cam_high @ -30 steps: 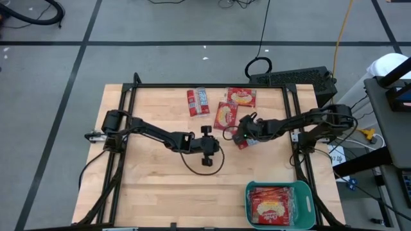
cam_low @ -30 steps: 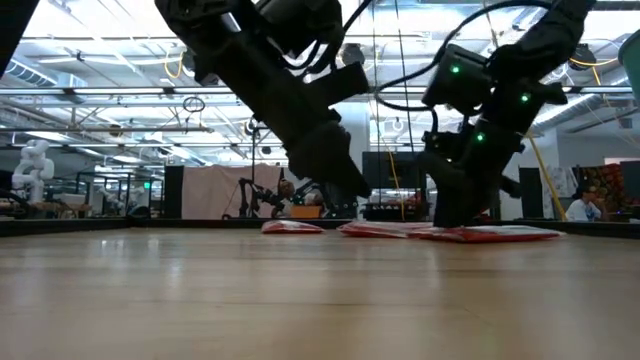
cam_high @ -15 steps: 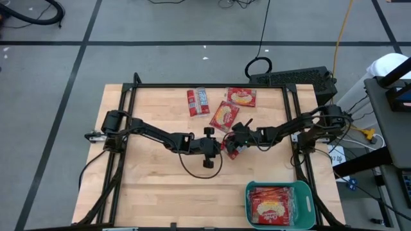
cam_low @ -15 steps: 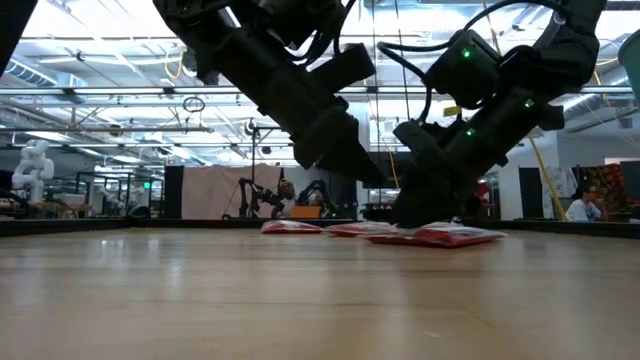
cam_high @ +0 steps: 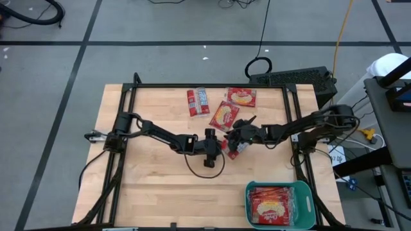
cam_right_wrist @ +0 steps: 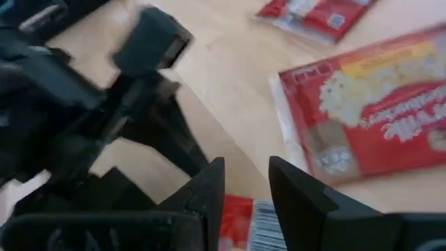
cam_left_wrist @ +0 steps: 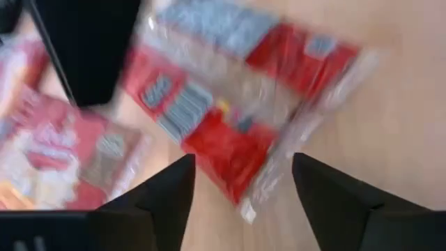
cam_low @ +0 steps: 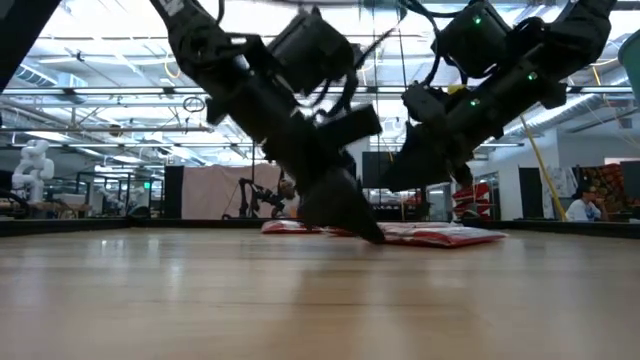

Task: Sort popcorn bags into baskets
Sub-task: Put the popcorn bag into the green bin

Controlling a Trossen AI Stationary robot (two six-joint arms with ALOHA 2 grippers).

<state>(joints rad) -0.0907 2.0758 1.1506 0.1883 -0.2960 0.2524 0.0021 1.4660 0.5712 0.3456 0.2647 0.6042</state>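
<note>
L gripper (cam_high: 221, 144) open over bag (cam_left_wrist: 237, 104) mid-table; R gripper (cam_high: 232, 138) ajar, empty

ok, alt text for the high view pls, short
Overhead view of a wooden table: the left end effector and right end effector meet at mid-table over a red popcorn bag. Three more bags lie near the far edge, and a teal basket at the near right corner already holds bags.

Packet (cam_high: 233, 149) lies between both tools; basket (cam_high: 302, 188) near right.

grey floor (cam_high: 160, 58) with dark lines, bright ceiling lights (cam_low: 110, 45)
</note>
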